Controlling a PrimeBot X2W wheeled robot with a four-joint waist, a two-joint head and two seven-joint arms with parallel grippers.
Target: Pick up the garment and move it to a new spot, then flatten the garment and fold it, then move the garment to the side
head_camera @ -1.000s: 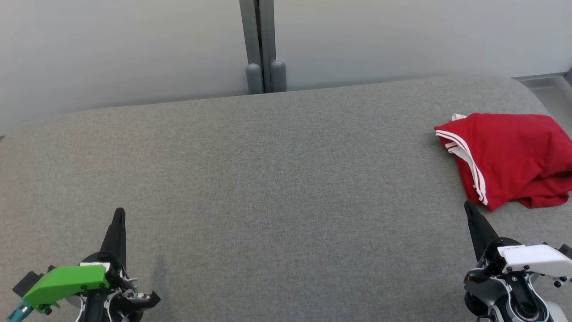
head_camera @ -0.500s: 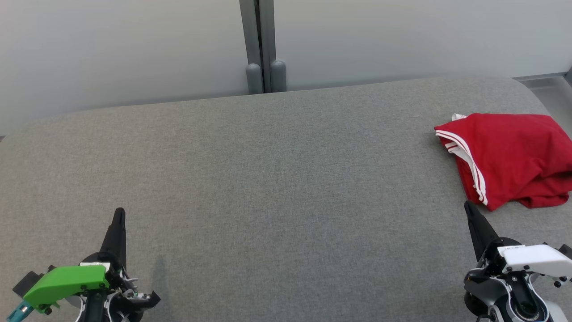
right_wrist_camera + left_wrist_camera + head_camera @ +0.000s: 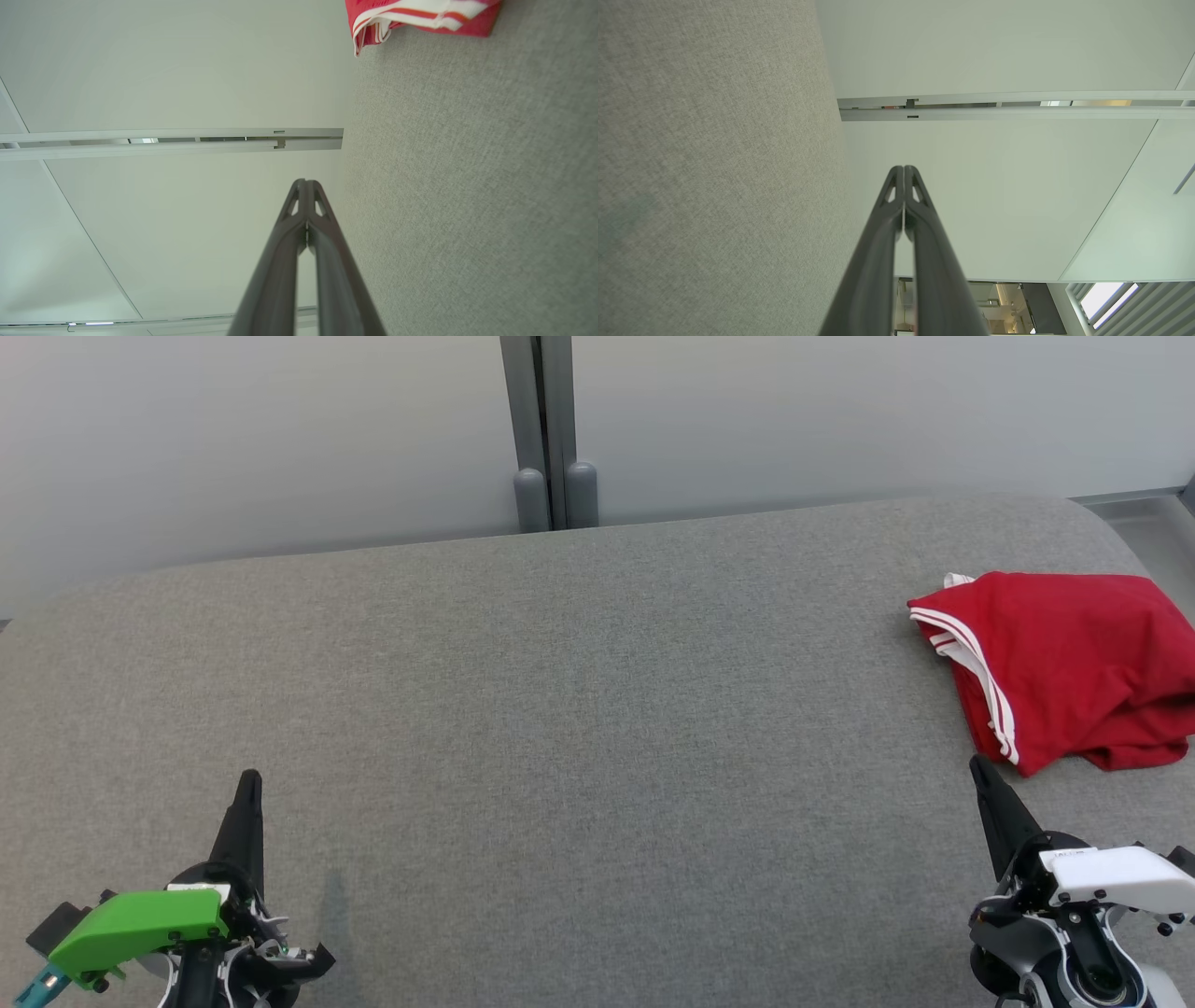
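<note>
Left side: left end effector (image 3: 248,782) low at the near left of the grey fabric-covered desk (image 3: 579,728). Its two dark fingers are pressed together to a single point, nothing between them. They point away from the robot, toward the pale wall (image 3: 261,439). The green housing (image 3: 140,922) on the wrist sits behind the fingers. In the left wrist view the tips meet with no gap.

Centre: a grey post (image 3: 546,429) stands behind the far edge of the desk.

Right side: right end effector (image 3: 977,767) low at the near right, with a white housing (image 3: 1116,873) behind it. Fingers likewise closed on each other, holding nothing, and angled slightly leftward as they rise in the head view. The right wrist view confirms that the tips touch.

Garment (image 3: 1074,663): red with white stripes along one hem, lying bunched and folded over itself at the far right of the desk, cut off by the head view's right edge. It is well apart from the left end effector. Its near corner lies just beyond and to the right of the right end effector's tip, close to it but not touching.
</note>
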